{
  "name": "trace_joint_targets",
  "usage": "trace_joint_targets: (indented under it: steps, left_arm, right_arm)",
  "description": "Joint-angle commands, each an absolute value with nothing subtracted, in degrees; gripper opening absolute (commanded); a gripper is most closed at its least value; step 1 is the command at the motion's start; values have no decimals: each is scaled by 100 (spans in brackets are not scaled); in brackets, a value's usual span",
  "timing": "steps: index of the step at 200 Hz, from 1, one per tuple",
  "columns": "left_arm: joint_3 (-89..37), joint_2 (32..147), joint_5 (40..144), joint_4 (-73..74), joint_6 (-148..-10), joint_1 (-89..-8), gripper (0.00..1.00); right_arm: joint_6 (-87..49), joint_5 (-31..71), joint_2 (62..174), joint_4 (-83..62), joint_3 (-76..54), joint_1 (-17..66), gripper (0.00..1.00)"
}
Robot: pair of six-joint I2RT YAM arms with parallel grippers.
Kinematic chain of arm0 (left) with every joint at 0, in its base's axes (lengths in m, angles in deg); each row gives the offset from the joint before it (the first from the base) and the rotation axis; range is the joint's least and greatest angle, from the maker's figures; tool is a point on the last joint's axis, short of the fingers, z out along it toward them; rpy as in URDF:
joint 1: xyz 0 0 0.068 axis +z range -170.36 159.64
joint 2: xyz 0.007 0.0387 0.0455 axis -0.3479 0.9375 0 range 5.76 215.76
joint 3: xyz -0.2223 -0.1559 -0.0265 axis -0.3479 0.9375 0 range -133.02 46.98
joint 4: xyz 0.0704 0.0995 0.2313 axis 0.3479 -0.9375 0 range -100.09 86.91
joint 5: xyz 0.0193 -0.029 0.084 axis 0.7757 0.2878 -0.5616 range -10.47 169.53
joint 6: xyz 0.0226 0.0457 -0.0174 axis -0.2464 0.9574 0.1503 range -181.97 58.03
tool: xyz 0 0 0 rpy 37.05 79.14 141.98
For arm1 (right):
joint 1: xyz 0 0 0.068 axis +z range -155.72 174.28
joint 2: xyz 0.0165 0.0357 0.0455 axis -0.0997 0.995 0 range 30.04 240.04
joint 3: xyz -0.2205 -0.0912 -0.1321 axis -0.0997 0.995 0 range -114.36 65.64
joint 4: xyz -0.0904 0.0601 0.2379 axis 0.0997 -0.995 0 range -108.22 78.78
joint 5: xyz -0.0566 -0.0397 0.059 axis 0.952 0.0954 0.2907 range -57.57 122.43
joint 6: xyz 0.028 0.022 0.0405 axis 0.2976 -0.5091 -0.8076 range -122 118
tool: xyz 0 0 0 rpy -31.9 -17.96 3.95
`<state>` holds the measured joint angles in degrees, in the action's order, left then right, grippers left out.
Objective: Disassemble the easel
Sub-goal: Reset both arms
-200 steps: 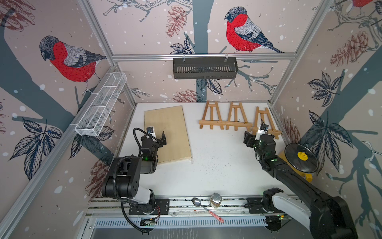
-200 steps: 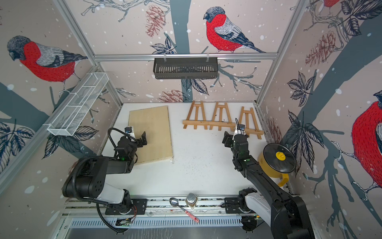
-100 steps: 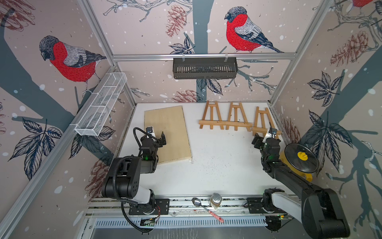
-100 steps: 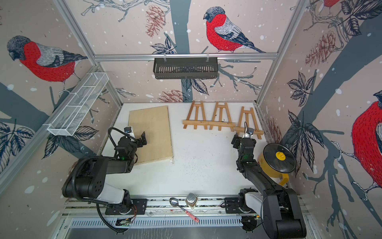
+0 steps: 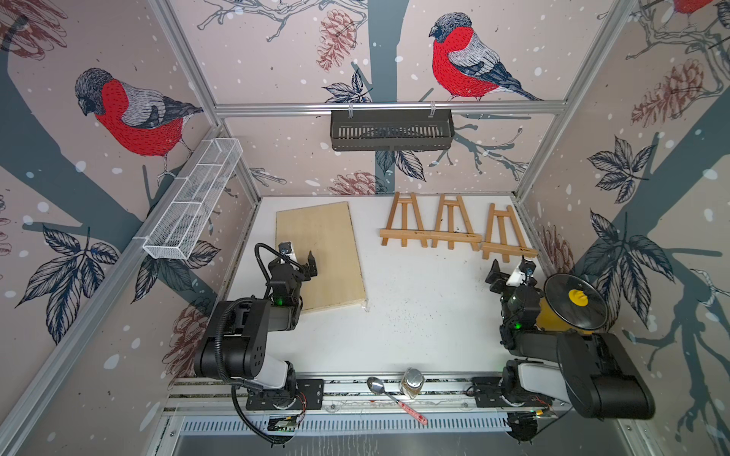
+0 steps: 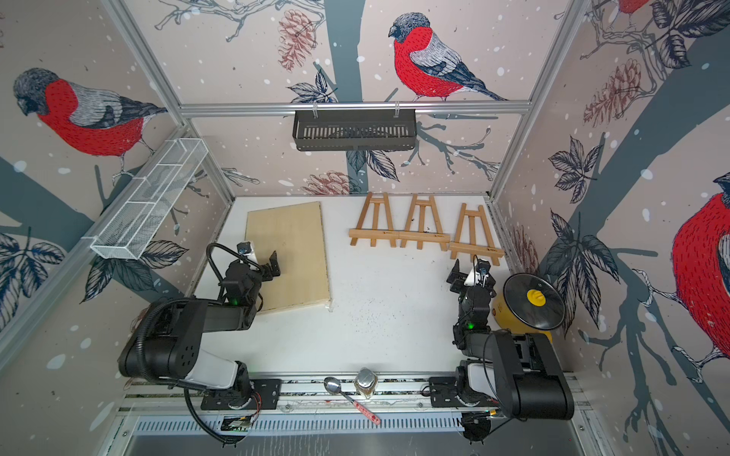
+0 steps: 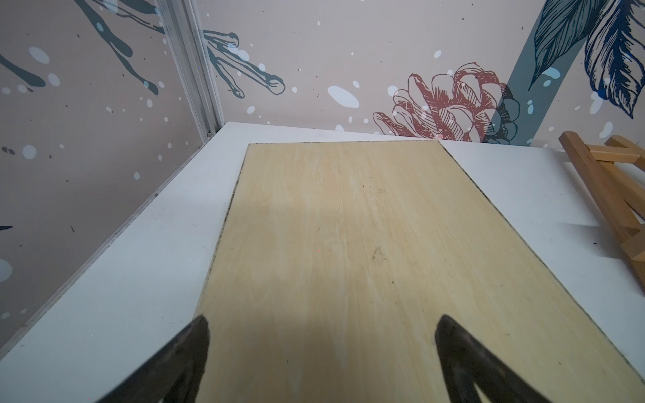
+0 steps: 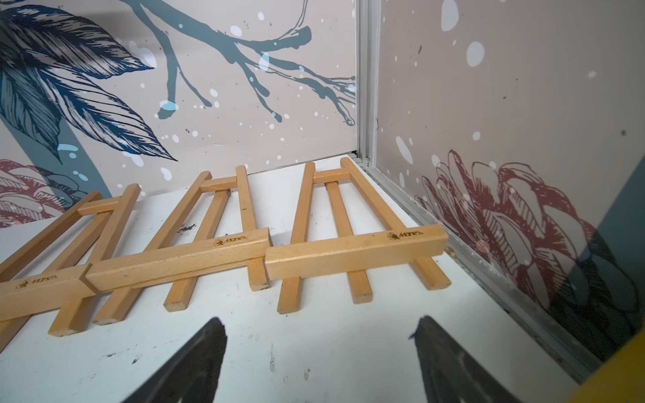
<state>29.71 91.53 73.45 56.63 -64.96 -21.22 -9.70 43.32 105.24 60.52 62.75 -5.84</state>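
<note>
Right gripper (image 8: 321, 319), jaws spread, sits just short of the flat rightmost easel (image 8: 356, 251), apparently not touching.

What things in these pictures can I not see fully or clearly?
Yellow pot, both top views: mostly hidden under the dark lid and behind the right arm.
Wooden board, both top views: near corner covered by the left gripper.
The easel nearest the board, right wrist view: cut off by the picture's edge.
Jar, both top views: too small to tell its contents.
</note>
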Motion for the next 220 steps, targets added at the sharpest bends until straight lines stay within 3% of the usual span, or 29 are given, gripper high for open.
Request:
trace_joint_targets:
  steps: [1, 31, 53, 73, 84, 92, 220]
  left_arm:
    - [2983, 9135, 7333, 5810, -6479, -2126, 99]
    - [2976, 9135, 7336, 5809, -6484, -2124, 99]
    - [2977, 9136, 7338, 5813, -6486, -2131, 99]
    - [2973, 9136, 7338, 5811, -6484, -2125, 99]
    - [2975, 9136, 7337, 5808, -6479, -2128, 99]
    - [2970, 9136, 7338, 5814, -6481, -2125, 99]
    - [2968, 9136, 7338, 5803, -6479, -2124, 99]
  right_arm:
    - [-602, 3797, 11172, 7331, 6295, -545, 86]
    - [-169, 3723, 11754, 8277, 6402, -266, 88]
    - [-182, 3872, 11373, 6999, 6077, -202, 88]
    - [-470, 4068, 11767, 6026, 5272, -363, 91]
    - [-656, 3570, 11597, 5463, 5103, -668, 96]
    - [-651, 3593, 11704, 5751, 5165, -662, 100]
    - [-562, 4016, 11606, 5742, 5223, -449, 100]
